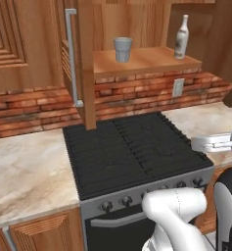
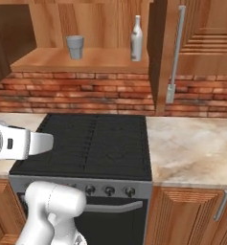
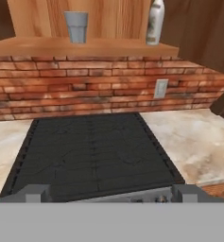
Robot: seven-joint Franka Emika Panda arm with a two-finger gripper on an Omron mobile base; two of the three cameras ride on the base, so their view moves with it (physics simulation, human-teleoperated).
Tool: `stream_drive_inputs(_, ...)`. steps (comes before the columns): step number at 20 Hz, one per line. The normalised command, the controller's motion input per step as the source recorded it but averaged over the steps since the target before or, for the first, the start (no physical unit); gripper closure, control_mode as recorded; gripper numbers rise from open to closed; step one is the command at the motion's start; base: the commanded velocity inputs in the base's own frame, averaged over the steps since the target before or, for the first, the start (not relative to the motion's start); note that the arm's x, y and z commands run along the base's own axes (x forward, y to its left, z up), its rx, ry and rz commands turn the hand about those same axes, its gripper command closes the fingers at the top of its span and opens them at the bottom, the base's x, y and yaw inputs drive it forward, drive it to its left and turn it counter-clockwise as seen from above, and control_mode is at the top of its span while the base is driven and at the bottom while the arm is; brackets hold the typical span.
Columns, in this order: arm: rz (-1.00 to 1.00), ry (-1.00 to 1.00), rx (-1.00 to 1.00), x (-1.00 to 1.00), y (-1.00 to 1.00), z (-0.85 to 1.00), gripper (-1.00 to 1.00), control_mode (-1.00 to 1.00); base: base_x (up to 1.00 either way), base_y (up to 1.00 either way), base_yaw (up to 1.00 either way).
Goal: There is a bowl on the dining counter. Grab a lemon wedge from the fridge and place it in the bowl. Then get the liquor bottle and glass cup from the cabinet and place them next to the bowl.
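**Gripper Open and Empty Above Stove; Cup and Bottle on Open Cabinet Shelf**

The two-finger gripper (image 3: 111, 194) appears at the 6 o'clock edge of the hand view, its two grey fingertips (image 3: 35, 193) set wide apart with nothing between them. The jaws stand fully spread and hold nothing.

Directly beyond the fingertips lies the black flat-topped stove (image 3: 92, 153), with a row of round grey control knobs (image 2: 107, 190) along its front panel. Beige marbled stone counter (image 1: 24, 171) adjoins the stove on both sides.

Behind the stove runs a red brick backsplash (image 3: 75, 87), carrying a white wall outlet (image 3: 160, 88) at roughly 2 o'clock from the stove centre in the hand view.

Above the brick sits the brown wooden cabinet shelf (image 3: 85, 47), exposed by an open wooden cabinet door with a long grey bar handle (image 1: 71, 56). The grey tapered glass cup (image 3: 76, 26) stands upright on the shelf at 11 o'clock in the hand view. The white slender-necked liquor bottle (image 3: 155, 22) stands upright at 1 o'clock, well apart from the cup. The gripper touches neither item.
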Motion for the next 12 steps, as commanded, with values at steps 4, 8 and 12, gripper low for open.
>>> stream_drive_inputs(4, 0.00, 0.00, 0.00, 0.00, 0.00, 0.00, -1.00, 1.00, 0.62, 0.00, 0.06)
stream_drive_inputs(8, 0.00, 0.00, 0.00, 0.00, 0.00, 0.00, -1.00, 1.00, 0.69, 0.00, 0.13)
stream_drive_inputs(12, 0.00, 0.00, 0.00, 0.00, 0.00, 0.00, -1.00, 1.00, 0.77, -0.05, 0.10)
